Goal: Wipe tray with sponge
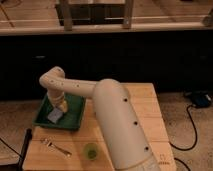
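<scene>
You had one dark green tray [75,114] at the far left of the wooden bench [145,112]; one pale sponge [55,116] lay inside it, toward its left half; the gripper [61,104] hung over the tray, just above and right of the sponge, it was closed, and you could not tell whether it touched the sponge; one small green cup [90,150] stood near the front edge; one metal utensil [55,146] lay left of the cup, apart from the tray.
</scene>
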You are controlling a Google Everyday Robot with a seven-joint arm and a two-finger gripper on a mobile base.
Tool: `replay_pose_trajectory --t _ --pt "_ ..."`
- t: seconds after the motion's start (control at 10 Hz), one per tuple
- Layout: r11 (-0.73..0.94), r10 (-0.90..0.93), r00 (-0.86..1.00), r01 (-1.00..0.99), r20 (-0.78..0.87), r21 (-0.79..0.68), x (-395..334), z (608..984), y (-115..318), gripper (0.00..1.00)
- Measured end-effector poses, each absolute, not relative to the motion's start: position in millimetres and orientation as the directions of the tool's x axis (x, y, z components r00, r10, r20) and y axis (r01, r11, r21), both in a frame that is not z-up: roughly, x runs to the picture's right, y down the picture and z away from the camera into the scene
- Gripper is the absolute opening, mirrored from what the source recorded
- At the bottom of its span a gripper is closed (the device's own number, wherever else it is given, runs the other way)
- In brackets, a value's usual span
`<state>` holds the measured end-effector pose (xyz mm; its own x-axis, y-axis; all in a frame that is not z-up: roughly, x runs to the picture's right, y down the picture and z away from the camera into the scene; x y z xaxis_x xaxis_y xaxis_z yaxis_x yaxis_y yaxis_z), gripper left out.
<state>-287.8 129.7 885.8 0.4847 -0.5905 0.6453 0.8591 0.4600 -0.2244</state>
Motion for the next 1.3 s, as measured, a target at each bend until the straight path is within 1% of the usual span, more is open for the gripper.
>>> replay_pose_trajectory --t 0.1,0.3,0.4,0.7,0.9,1.1,1.3 --pt "0.473 -0.587 0.497 0.851 0.639 -0.228 -272 880 135 0.01" --pt "0.491 -0.581 0.521 0.837 0.625 -0.241 -247 879 133 0.01" --pt "0.515 -0.573 0.555 0.816 0.603 -0.261 -218 882 122 0.01" --pt "0.535 -0.569 0.586 0.796 0.577 -0.282 -198 894 97 0.01" --pt "0.523 -0.578 0.573 0.807 0.582 -0.275 -206 902 89 0.01" --pt "0.484 -0.594 0.53 0.836 0.605 -0.257 -240 909 90 0.01" --pt "0.446 -0.61 0.48 0.866 0.631 -0.229 -279 910 101 0.01"
